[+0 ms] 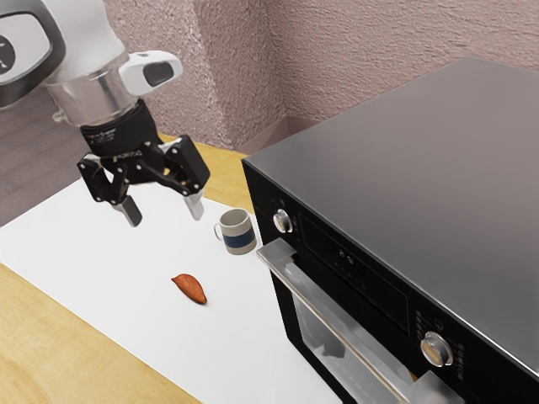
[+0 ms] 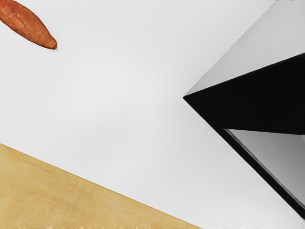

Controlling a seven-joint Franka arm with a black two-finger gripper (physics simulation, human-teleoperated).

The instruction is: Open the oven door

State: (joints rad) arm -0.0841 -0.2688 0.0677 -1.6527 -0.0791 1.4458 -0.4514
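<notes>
The claw point(image 1: 163, 209) hangs open and empty at the exterior view's upper left, maybe so it can grab the long handle point(image 1: 333, 321) at lower right.

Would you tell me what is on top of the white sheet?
The sheet bears a mug, a sweet potato and the oven; the part beneath and behind the oven is hidden.

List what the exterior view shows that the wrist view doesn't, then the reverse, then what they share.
Exterior view: the gripper, its fingers apart; the mug with a dark blue band; the oven's top, knobs and handle; the textured wall.

Wrist view: the oven's light grey side.

Both: the sweet potato, white sheet, wooden tabletop, oven's black front and glass.
</notes>
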